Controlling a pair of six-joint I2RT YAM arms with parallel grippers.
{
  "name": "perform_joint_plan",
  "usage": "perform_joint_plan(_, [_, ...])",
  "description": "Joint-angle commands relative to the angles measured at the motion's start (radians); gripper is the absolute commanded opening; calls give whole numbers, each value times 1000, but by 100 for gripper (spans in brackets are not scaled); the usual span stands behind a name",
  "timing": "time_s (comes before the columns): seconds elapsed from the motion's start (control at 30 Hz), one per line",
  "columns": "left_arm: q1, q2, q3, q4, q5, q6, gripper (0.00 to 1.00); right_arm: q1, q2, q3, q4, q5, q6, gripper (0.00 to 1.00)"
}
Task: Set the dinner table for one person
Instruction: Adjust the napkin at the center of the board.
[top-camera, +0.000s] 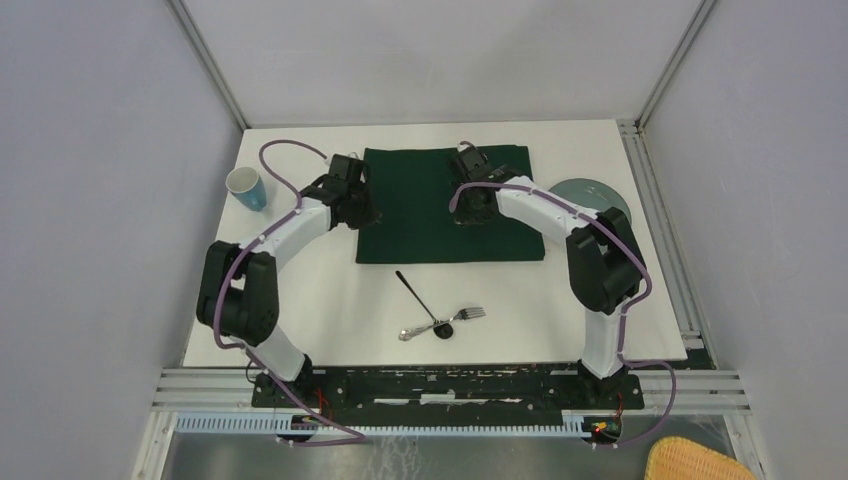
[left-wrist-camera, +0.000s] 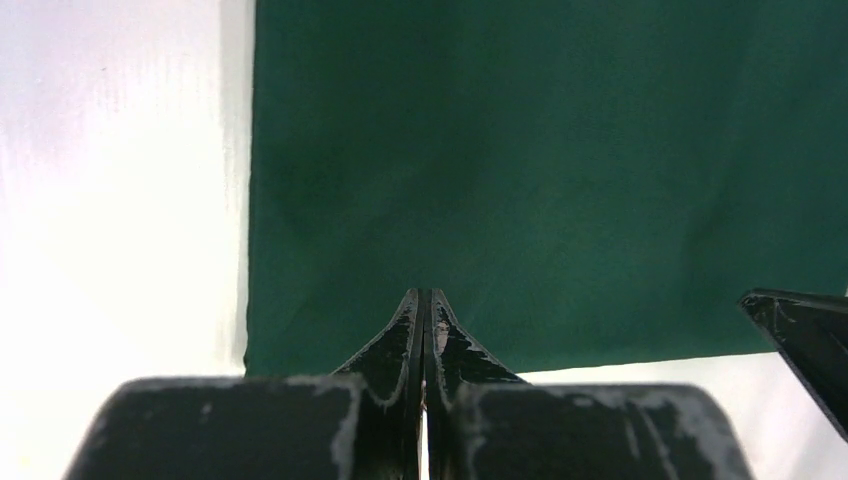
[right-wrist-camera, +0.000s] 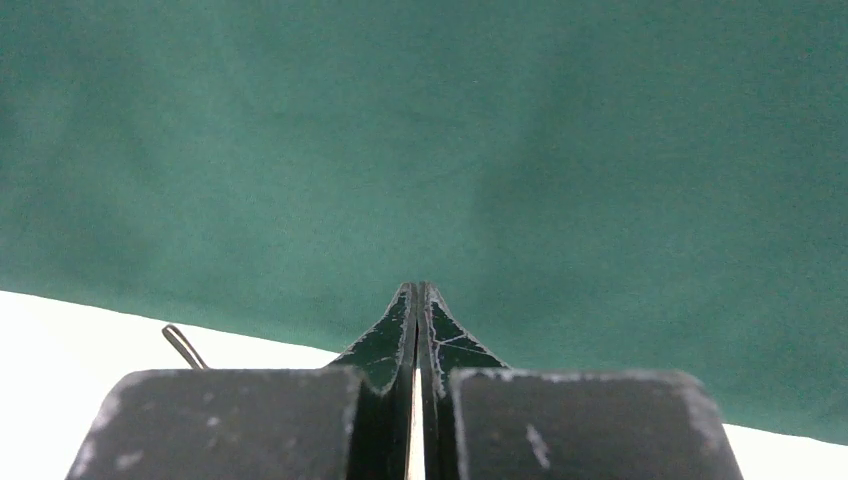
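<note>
One flat matte white rectangular desk (top-camera: 320, 310): fills the middle of the top view, smooth and unmarked, far larger than all that lies on it.
Dark green rectangular cloth (top-camera: 420, 228): soft, faintly creased fabric, spread flat on the upper middle of the desk.
Left end effector (left-wrist-camera: 423, 296): black, scuffed pale along the edges; its tapering fingers are pressed together to a hairline seam, over the cloth's lower left corner in its wrist view. Whether it touches the fabric cannot be told.
Right end effector (right-wrist-camera: 417, 288): same worn black fingers, likewise pressed together, over the cloth near its lower edge in its wrist view.
Teal tapered cup (top-camera: 247, 188): upright, white inside, upper left, apart from the cloth.
Grey-blue round plate (top-camera: 592, 190): right of the cloth, partly behind the right arm (top-camera: 545, 210).
Slim black spoon (top-camera: 415, 296): diagonal, below the cloth.
Shiny metal fork (top-camera: 470, 314): crossing the spoon just above its bowl, tines pointing right.
Yellow woven basket (top-camera: 700, 462): lower right corner, off the desk.
</note>
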Motion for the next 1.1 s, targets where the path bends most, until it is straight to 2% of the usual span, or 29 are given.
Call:
perform_joint_plan(0.0, [-24, 39, 88, 63, 6, 67, 2, -26, -6, -7, 15, 63, 23, 0])
perform_joint_plan(0.43, [-88, 282, 235, 75, -43, 55, 2, -136, 9, -30, -39, 129, 50, 0])
perform_joint_plan(0.77, [-89, 387, 334, 39, -94, 40, 2, -201, 92, 32, -56, 126, 64, 0])
perform_joint_plan(1.07, [-88, 426, 359, -25, -166, -5, 2, -222, 185, 104, -68, 65, 64, 0])
